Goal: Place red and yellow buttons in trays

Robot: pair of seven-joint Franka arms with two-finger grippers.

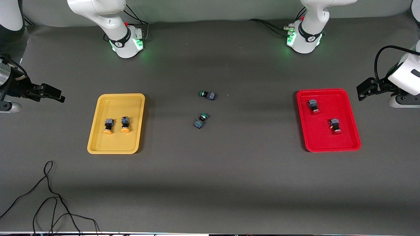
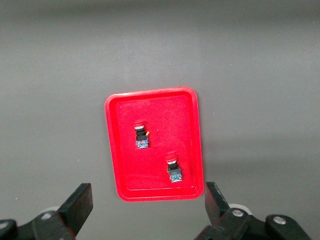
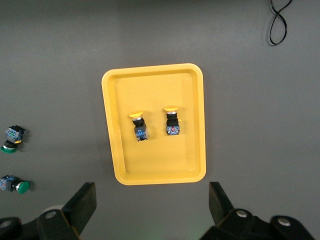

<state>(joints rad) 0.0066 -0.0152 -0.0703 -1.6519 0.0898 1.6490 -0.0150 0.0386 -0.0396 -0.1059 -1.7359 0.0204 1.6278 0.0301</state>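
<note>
The yellow tray [image 1: 115,144] holds two yellow buttons [image 1: 108,126] [image 1: 125,125] side by side; they also show in the right wrist view [image 3: 138,125] [image 3: 171,121], on the same tray [image 3: 155,172]. The red tray [image 1: 328,144] holds two red buttons [image 1: 313,106] [image 1: 335,126], which the left wrist view [image 2: 141,135] [image 2: 172,167] also shows on that tray [image 2: 150,185]. My right gripper [image 1: 49,91] [image 3: 152,202] is open and empty, up over the table beside the yellow tray. My left gripper [image 1: 366,88] [image 2: 147,202] is open and empty, up over the table beside the red tray.
Two green-capped switches [image 1: 207,94] [image 1: 200,120] lie on the grey table between the trays; they also show in the right wrist view [image 3: 12,138] [image 3: 15,185]. A loose black cable [image 1: 49,196] lies near the table's front edge at the right arm's end.
</note>
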